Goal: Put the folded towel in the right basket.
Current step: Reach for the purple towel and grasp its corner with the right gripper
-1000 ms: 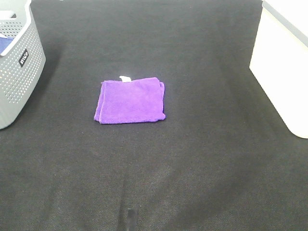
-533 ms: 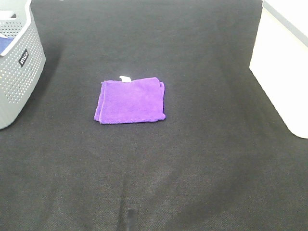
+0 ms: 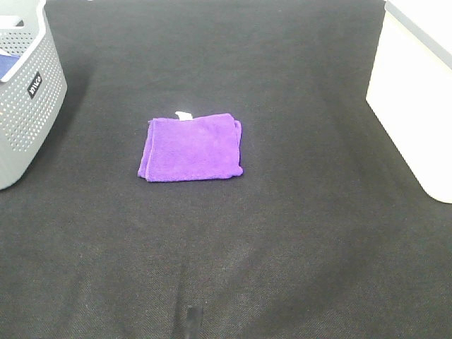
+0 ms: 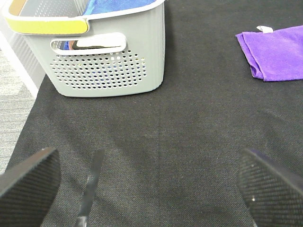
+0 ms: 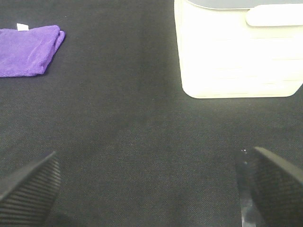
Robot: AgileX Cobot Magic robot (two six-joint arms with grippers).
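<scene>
Nothing has moved since the earlier frames: the folded purple terry towel [image 3: 191, 147] lies flat mid-way on the black fabric mat [image 3: 282, 233], well apart from the white plastic basket [image 3: 413, 120] at right, while the left gripper [image 4: 149, 189] and right gripper [image 5: 150, 189] hover spread wide, holding nothing.

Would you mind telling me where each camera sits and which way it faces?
Exterior high: overhead, looking down at towel between grey basket and white basket; no gripper visible.
Left wrist: low, facing grey basket; left gripper open.
Right wrist: low, facing white basket; right gripper open.
Shared: towel in all three.
</scene>
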